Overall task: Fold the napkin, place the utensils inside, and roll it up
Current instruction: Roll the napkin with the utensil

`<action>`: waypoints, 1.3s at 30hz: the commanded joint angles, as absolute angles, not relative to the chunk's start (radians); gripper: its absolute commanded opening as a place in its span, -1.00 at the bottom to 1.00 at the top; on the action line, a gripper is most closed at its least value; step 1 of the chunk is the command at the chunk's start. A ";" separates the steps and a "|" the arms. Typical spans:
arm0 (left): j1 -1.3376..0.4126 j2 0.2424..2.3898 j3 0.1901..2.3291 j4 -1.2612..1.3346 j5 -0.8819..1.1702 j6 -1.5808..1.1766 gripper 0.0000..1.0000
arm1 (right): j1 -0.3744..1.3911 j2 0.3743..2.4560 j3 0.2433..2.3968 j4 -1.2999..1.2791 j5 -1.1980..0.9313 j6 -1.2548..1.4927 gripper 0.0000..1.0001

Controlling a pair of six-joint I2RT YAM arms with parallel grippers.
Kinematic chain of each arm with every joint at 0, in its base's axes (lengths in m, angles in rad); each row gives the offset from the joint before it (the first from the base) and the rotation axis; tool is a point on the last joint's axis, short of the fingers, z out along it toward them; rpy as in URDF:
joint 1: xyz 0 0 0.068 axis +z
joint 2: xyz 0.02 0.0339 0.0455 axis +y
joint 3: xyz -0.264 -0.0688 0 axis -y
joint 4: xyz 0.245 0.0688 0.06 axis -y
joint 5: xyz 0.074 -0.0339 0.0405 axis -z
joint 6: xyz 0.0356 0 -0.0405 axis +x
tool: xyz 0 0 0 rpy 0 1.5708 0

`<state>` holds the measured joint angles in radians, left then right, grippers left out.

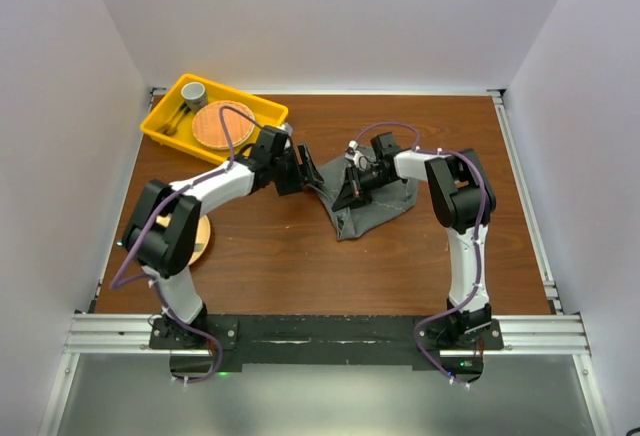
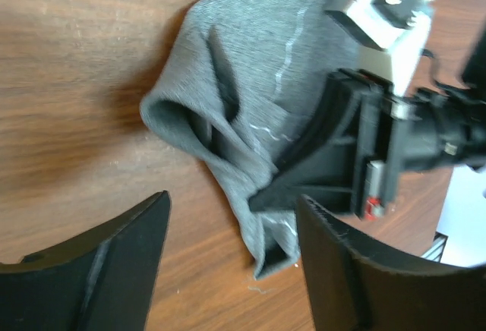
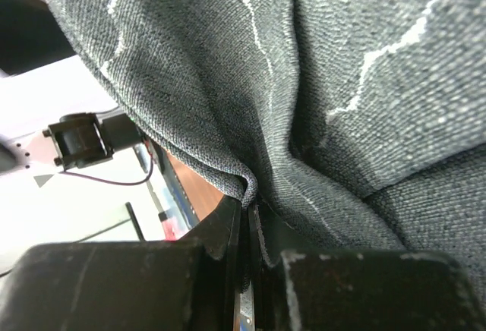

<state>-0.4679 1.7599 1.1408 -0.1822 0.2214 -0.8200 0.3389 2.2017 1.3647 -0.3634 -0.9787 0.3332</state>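
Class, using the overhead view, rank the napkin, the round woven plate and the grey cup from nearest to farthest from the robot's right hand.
1. The napkin, mid-table, pinched in the right hand itself.
2. The woven plate, lying in the yellow tray at the far left.
3. The grey cup, in the tray's far corner, beyond the plate.

top view: down from above, behind the arm bases, taking in the whole table. left wrist view: near, facing the napkin just ahead of the left fingers. right wrist view: closest, the same napkin filling it beyond the right fingers.
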 commanded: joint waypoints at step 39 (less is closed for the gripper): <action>-0.505 2.121 1.239 0.151 0.307 -1.032 -0.82 | 0.336 2.273 1.506 -0.637 -0.394 0.192 -1.00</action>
<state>-0.5259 2.0613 1.1976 0.1417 0.3416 -1.0451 0.3470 2.2047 1.5333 -0.6506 -0.6724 0.3000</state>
